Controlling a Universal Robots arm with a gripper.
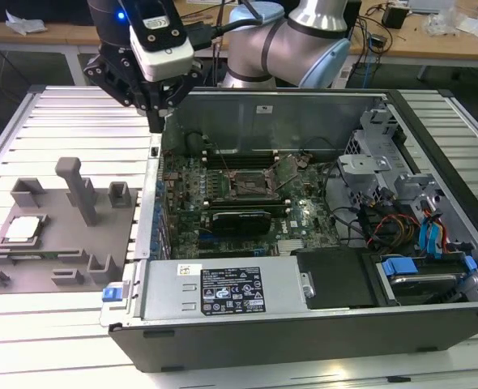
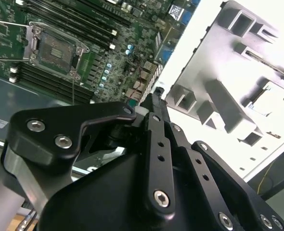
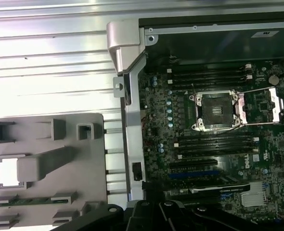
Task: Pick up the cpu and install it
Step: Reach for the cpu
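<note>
you're looking at a ribbed metal tabletop, grooves running across from the exterior view's left to its right. light hits it hard, esp. along the near edge, where the glare goes almost white. behind it are 2 wooden desks: one at the exterior view's left w/ crumpled paper, one at the right w/ cables. dark floor btwn desks & tabletop.

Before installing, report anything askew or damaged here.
Nothing stands out. The cpu lies flat in its recess of the grey tray, and the socket on the motherboard sits empty, its frame flipped open.
</note>
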